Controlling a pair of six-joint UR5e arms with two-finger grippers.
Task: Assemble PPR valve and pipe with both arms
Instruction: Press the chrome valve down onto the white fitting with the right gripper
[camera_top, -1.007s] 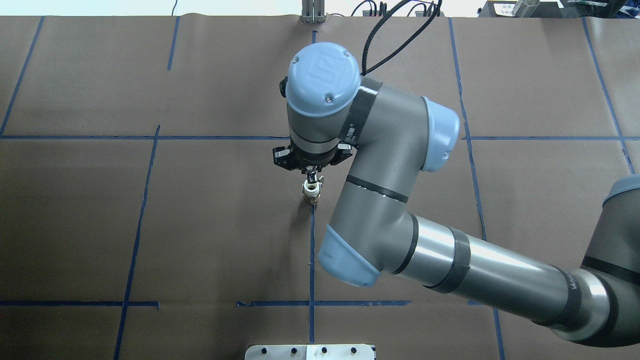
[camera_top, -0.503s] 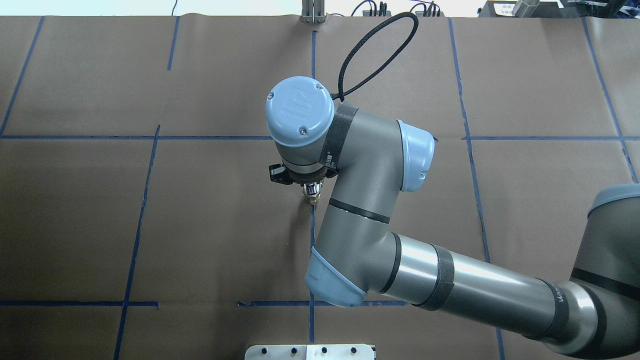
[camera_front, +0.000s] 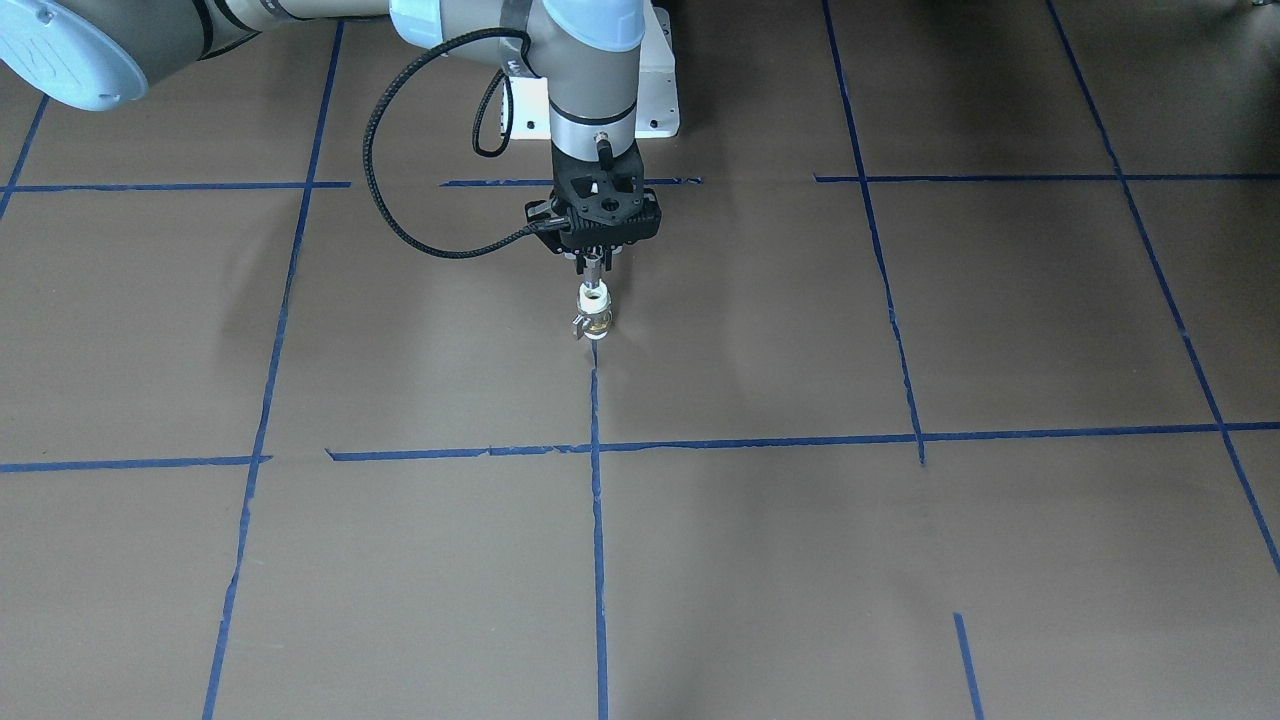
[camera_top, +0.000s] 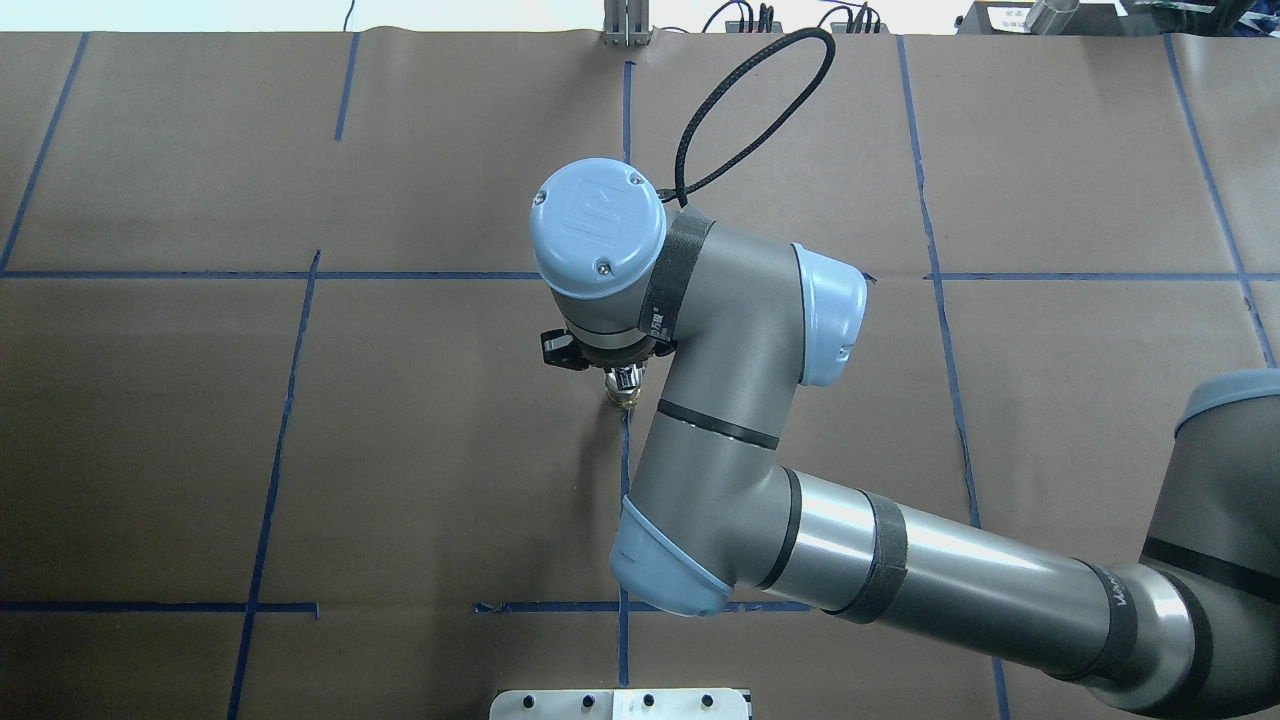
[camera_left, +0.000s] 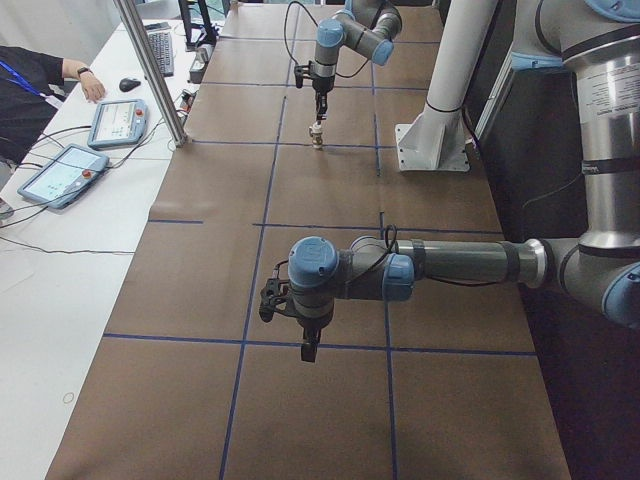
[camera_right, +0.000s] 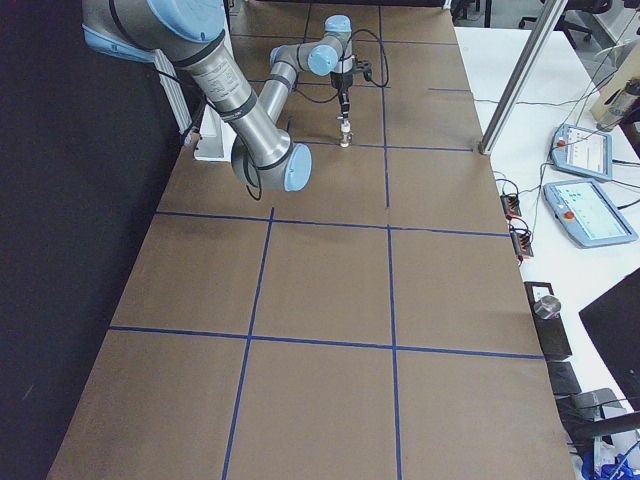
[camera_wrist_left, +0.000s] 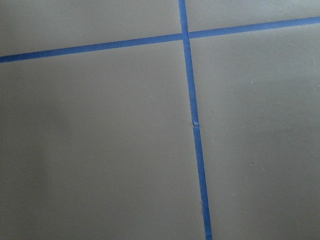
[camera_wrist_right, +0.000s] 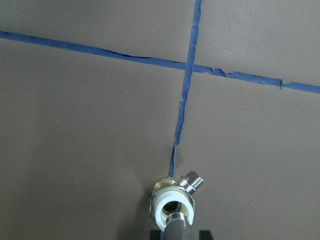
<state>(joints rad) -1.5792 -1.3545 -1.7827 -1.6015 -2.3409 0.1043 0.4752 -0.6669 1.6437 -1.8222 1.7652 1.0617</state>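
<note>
Status: the mating step is in hand but not shown complete.

- PPR valve (camera_front: 594, 314) stands upright on the table (camera_front: 800, 560), at the end of a blue tape line (camera_wrist_right: 181, 115). Its white mouth faces up, the brass body is below, and the small silver lever sticks out to one side.
- Right gripper (camera_front: 594, 266) points straight down directly above the valve. Its fingers are clamped on the pipe (camera_wrist_right: 176, 226), which hangs vertical.
- Right wrist view: the pipe's lower end shows over the near edge of the valve's white mouth, with the bore still open beyond it. Front view: the pipe tip meets the top of the white end. I cannot tell whether the tip is inside the bore or only touching the rim.
- Left gripper (camera_left: 305, 345) is held high over the table, well apart from both parts. It shows only in the side view, so I cannot tell whether its fingers are spread or closed. Its wrist camera shows only table and tape.
- Nothing is bracing the valve.

Judged done: pipe grasped, valve stood on end, the two axes roughly lined up.

Judged left: seat the pipe fully in the valve, likely with the left gripper steadying the valve, then release and check the joint.
</note>
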